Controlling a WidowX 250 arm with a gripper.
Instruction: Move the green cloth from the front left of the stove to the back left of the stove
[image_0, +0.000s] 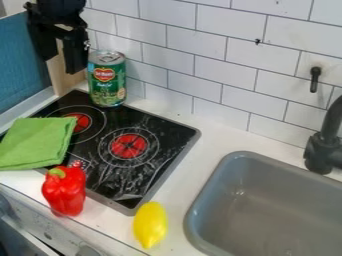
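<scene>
My gripper (61, 60) hangs at the upper left, its two fingers spread apart with nothing between them. Just right of it stands a green can (107, 78), upright at the back corner of the black stove (150, 172). A folded green cloth (37, 142) lies over the stove's left edge. At the stove's front left edge is a red pepper (65, 190) with a green stem. A yellow lemon-like item (150, 225) rests on the white counter, in front of the stove's near corner.
A grey sink (264, 200) is set into the counter at the right, with a black faucet (325, 145) behind it. White tiled wall (224, 50) runs along the back. A blue panel (20, 62) stands at the far left, and knobs line the counter's front.
</scene>
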